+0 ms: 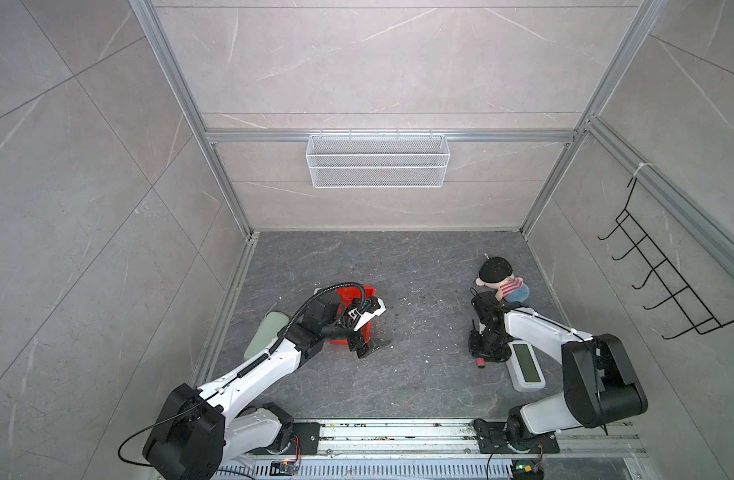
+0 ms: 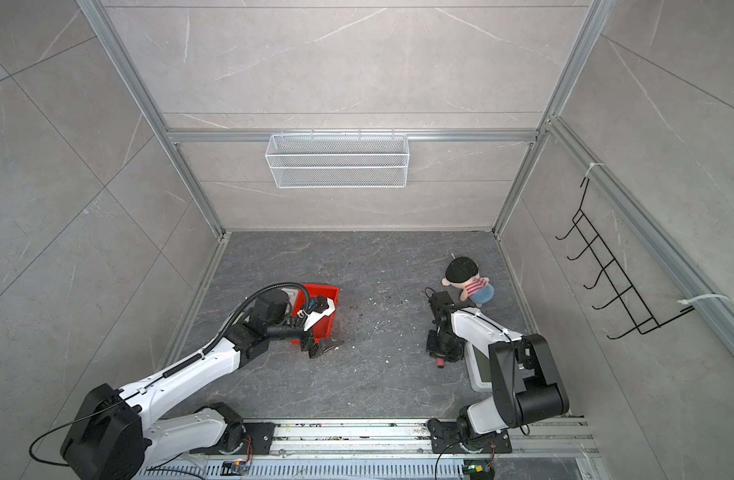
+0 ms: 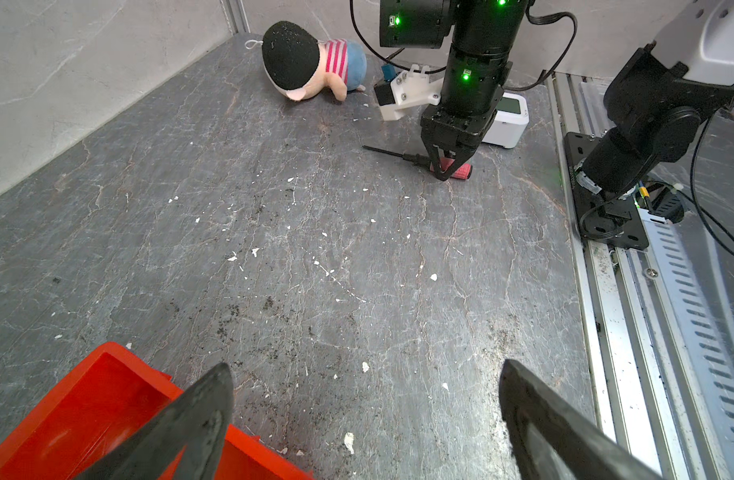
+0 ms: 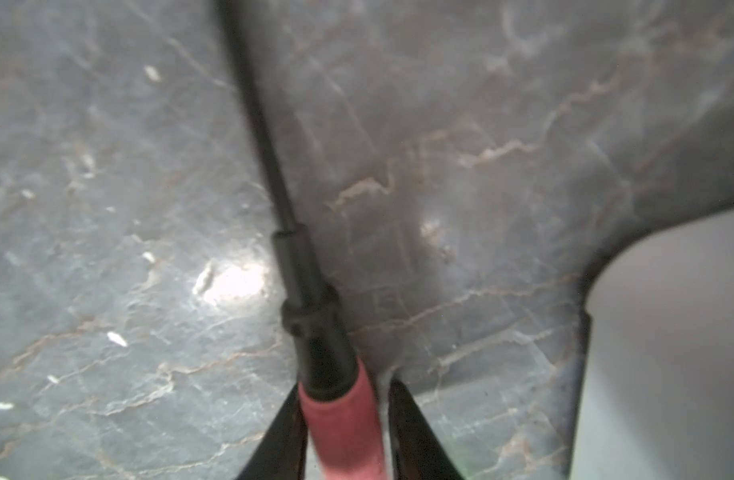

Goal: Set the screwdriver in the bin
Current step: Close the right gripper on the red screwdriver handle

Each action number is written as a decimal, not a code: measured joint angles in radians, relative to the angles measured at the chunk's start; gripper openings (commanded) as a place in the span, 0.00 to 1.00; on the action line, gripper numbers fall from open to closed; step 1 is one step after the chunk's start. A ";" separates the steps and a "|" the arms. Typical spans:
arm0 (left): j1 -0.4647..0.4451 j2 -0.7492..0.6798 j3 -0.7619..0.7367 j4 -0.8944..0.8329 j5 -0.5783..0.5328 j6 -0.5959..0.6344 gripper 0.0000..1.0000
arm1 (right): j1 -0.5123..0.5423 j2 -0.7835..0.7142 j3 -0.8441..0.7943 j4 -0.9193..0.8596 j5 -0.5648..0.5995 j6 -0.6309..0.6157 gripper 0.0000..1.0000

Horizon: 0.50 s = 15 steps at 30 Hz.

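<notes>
Your small screwdriver [image 4: 340, 419], with its round red handle and thin black shaft, lies flat on the dark grey stone tabletop [image 3: 315, 249], on the right side. Your right tool [image 3: 444, 167] is clenched on the red handle, one finger on each side. A flat white-grey plastic box [image 1: 527, 368] sits just beside it. The shallow bright red plastic bin [image 3: 86, 407] is well apart, over on the left. Your left tool [image 3: 363, 370] hangs wide open by the bin's near corner.
</notes>
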 measured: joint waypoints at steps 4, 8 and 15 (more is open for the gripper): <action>0.000 0.000 0.000 0.000 0.000 0.000 1.00 | 0.000 -0.002 0.000 0.000 -0.003 0.005 0.11; 0.000 -0.001 0.000 0.000 -0.001 0.000 1.00 | 0.000 -0.005 -0.001 0.000 -0.003 0.007 0.00; 0.000 -0.001 0.000 0.011 -0.025 -0.015 1.00 | 0.003 -0.048 -0.022 0.008 0.003 0.006 0.00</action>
